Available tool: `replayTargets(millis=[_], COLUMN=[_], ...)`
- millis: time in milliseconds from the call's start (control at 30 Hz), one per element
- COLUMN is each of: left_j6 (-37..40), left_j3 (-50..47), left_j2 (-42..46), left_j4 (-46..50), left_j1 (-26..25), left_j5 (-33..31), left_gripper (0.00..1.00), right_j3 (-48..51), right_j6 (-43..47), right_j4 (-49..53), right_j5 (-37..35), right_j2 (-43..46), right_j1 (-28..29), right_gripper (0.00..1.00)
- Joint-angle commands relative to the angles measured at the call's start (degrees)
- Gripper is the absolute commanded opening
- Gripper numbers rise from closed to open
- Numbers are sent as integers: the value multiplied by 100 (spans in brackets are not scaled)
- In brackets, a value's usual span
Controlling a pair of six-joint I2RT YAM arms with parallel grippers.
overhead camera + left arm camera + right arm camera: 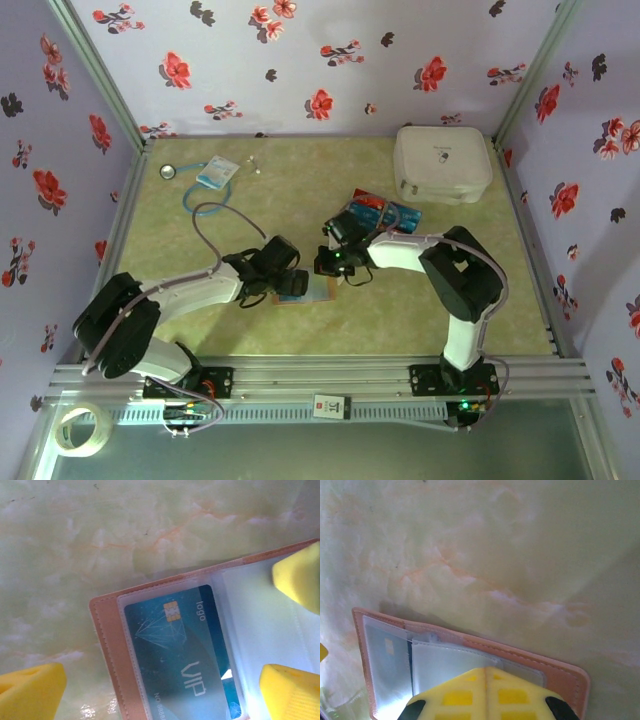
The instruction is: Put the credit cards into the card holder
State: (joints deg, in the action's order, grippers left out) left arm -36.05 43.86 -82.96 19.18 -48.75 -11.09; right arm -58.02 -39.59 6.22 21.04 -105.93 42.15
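A green marbled worktop (300, 190), walled in floral paper (300, 60), carries two robot arms that meet near its middle. A big white rounded case (443, 163) sits at 1 o'clock near the back corner. A blue-white packet (216, 172) with a looping cord lies well apart from it at 11 o'clock.

A loose pile of red and blue credit cards (385, 210) lies just at 1 o'clock of the right hand (330, 262). The tan-pink card holder (310, 288) lies open and flat on the worktop, between the two hands and slightly toward 6 o'clock of them.

In the left wrist view, the left hand (160, 695) is spread wide over the card holder (107, 645). One yellow fingertip (30, 690) sits at 8 o'clock off the leather, another at 4 o'clock above a clear pocket. A teal VIP card (185, 650) already sits inside the holder's clear left pocket.

In the right wrist view, the right hand (485, 692) has its yellow fingers pressed together, their tips at a clear plastic leaf of the card holder (560, 672). Whether the leaf is caught between them cannot be told. A card (387, 665) shows dimly through the pocket at 9 o'clock.

A roll of clear tape (78, 428) rests outside the frame at 7 o'clock.
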Motion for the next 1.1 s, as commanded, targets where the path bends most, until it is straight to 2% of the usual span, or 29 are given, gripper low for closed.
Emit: replayTargets(millis=[0,500,800,1067], left_j6=[33,91,63,137], left_j3=[150,-39,-209,-5], left_j2=[-129,-441,-484,-254], left_j4=[-57,-214,-292,-156], left_j1=[-90,-179,-180,-178], left_j5=[-164,-318,-358,-402], left_gripper=[100,100,100,100], right_j3=[-174,-239,-146,44], right_j6=[-102,-129,-97,-17], right_j4=[-129,-70,77,125], right_j5=[85,53,-74,-114], right_j2=[-130,-13,430,550], right_j1=[87,109,-8,-119], right_gripper=[0,0,8,5])
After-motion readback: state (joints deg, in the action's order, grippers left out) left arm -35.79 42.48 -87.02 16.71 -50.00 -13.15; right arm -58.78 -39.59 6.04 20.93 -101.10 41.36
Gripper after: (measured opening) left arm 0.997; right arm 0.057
